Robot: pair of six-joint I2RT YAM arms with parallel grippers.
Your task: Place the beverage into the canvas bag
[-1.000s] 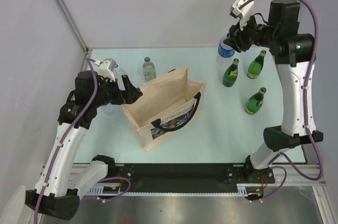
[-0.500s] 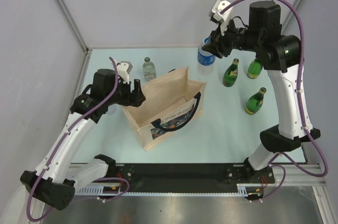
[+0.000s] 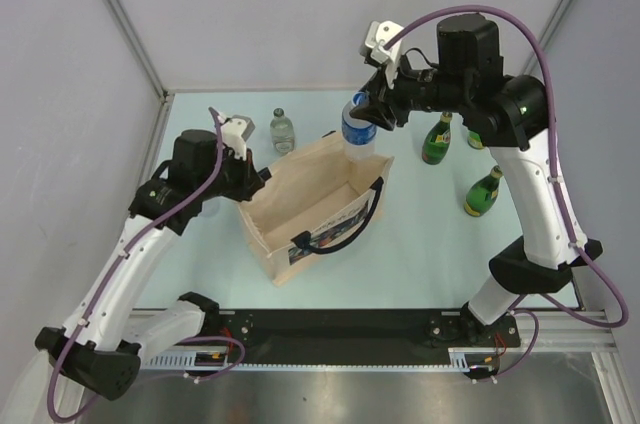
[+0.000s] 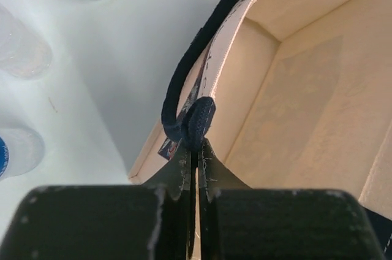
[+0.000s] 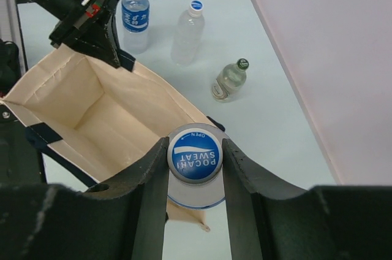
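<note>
bottle (image 5: 195, 163) is clamped near the cap between right gripper (image 3: 374, 113) jaws, above far rim of bag (image 3: 300, 202) | bag's left rim is pinched between left gripper (image 4: 195, 149) jaws, pressed together

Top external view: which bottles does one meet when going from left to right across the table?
small clear glass bottle → blue-capped beverage bottle → far green bottle → near green bottle. A third green bottle is mostly hidden behind the right arm, so it is left out.
</note>
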